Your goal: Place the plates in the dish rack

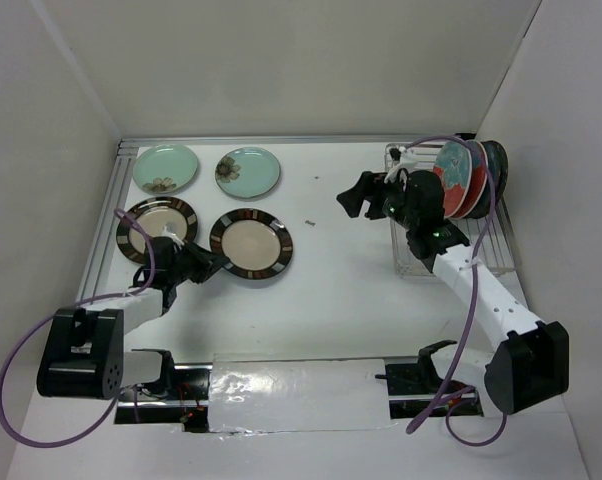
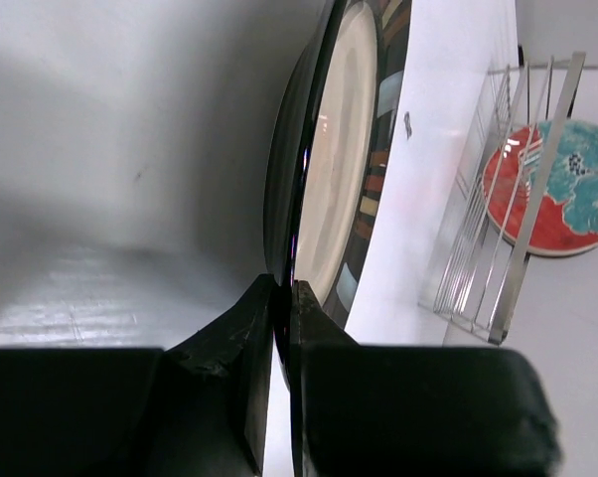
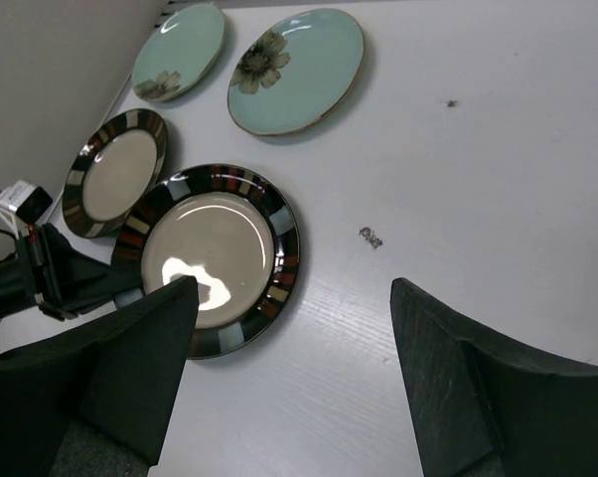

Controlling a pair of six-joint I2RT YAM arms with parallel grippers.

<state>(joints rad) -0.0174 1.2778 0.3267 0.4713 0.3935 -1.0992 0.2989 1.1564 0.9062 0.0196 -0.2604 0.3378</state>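
Observation:
My left gripper (image 1: 217, 265) is shut on the near-left rim of a cream plate with a dark striped rim (image 1: 251, 243). The left wrist view shows that plate (image 2: 339, 179) edge-on, with its rim pinched between the jaws of the gripper (image 2: 282, 288). A second cream striped plate (image 1: 157, 228) and two mint green plates (image 1: 165, 168) (image 1: 248, 172) lie flat on the table. The dish rack (image 1: 421, 262) stands at the right, holding red-orange plates (image 1: 459, 178) and dark teal plates (image 1: 496, 165) upright at its far end. My right gripper (image 1: 356, 195) is open and empty, left of the rack.
White walls close in the table on the left, back and right. A small dark speck (image 1: 309, 221) lies mid-table. The right wrist view shows all four flat plates, the held one (image 3: 215, 253) nearest, and my left gripper (image 3: 71, 283) at its edge.

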